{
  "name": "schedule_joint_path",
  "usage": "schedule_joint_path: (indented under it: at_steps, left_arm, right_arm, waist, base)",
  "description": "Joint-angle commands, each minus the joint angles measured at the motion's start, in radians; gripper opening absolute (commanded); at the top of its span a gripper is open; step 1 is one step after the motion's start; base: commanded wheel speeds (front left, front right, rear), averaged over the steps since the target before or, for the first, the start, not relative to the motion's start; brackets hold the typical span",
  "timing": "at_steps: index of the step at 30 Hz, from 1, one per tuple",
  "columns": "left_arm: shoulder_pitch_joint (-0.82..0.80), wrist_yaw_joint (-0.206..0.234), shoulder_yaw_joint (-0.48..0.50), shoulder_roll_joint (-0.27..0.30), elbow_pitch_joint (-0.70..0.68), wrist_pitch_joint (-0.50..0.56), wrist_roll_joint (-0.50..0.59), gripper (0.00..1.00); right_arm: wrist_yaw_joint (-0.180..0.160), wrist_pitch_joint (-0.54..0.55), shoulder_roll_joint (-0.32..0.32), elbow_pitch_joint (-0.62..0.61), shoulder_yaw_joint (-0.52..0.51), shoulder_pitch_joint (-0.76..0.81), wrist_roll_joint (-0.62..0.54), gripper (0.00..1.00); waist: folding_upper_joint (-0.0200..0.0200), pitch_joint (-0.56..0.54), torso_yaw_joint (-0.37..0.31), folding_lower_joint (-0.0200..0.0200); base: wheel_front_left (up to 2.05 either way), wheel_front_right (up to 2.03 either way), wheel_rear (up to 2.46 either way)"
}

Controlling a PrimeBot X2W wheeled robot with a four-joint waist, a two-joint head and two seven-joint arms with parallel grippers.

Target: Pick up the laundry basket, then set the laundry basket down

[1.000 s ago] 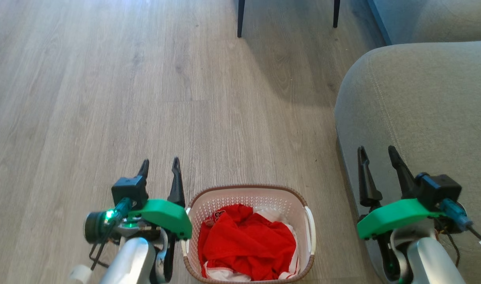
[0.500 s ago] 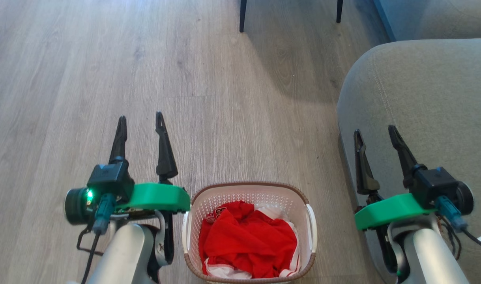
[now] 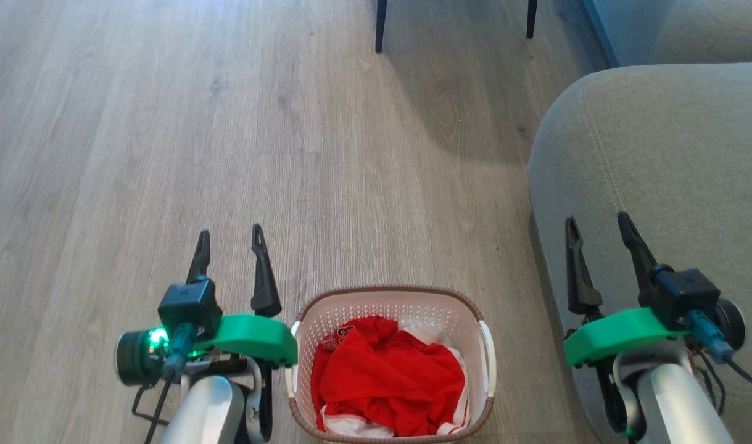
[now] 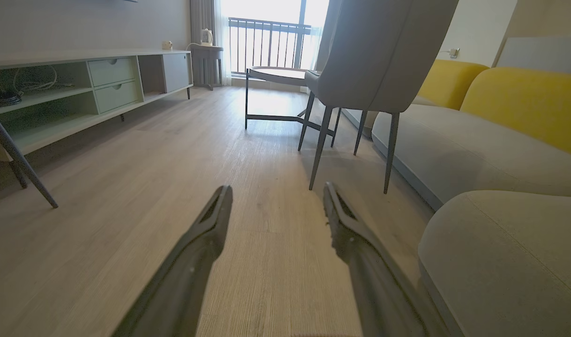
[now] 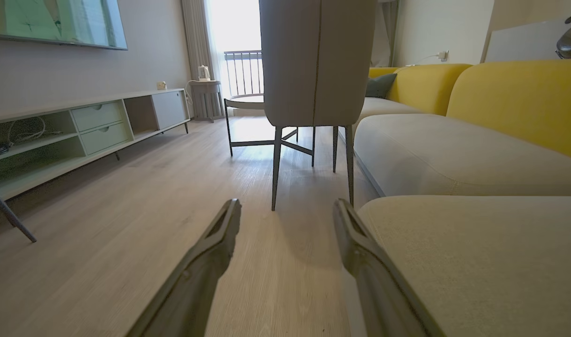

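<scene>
The laundry basket was seen on the floor between the two arms, set back behind both sets of fingertips and level with the wrists, with red-and-white clothes heaped inside. Its white side handles faced outward, one toward each arm. Whether its long axis ran along the fingers or across them could not be settled, as its near end met the bottom edge of the head view.

The left gripper was held with its fingers apart and nothing between them, pointing away over bare floor; its wrist mount lay just beside the basket's left handle. The right gripper was likewise spread and empty, held by the edge of the grey sofa and well apart from the right handle.

The lift was judged not yet begun. The left arm was judged the nearer. Both grippers would need to be drawn back and inward, the right one much further.
</scene>
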Motion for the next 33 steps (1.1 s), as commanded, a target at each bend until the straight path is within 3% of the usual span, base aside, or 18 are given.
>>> schedule_joint_path:
  at_steps: [1, 12, 20, 33]
  left_arm:
    - [-0.027, -0.007, 0.031, 0.003, -0.023, -0.008, -0.005, 1.0]
    - [-0.027, -0.038, 0.075, 0.003, 0.027, -0.008, -0.029, 1.0]
    - [-0.018, -0.026, 0.119, 0.003, -0.02, -0.008, -0.038, 1.0]
    - [-0.016, -0.033, 0.109, 0.003, 0.03, -0.008, -0.04, 1.0]
  right_arm:
    - [0.007, -0.012, -0.007, -0.023, 0.017, -0.019, 0.006, 1.0]
    - [0.007, -0.012, -0.007, 0.036, 0.01, -0.023, 0.02, 1.0]
    - [0.007, -0.012, -0.007, 0.047, 0.024, -0.026, 0.034, 1.0]
    - [0.007, -0.012, -0.007, 0.048, 0.039, -0.025, 0.023, 1.0]
  waist:
    - [0.0, -0.001, 0.001, 0.0]
    - [0.0, 0.004, 0.0, 0.0]
    - [0.0, 0.008, 0.0, 0.0]
    - [0.0, 0.02, 0.003, 0.0]
  base:
    - [0.0, 0.0, 0.0]
    - [0.0, 0.0, 0.0]
    - [0.0, 0.0, 0.0]
    - [0.0, 0.0, 0.0]
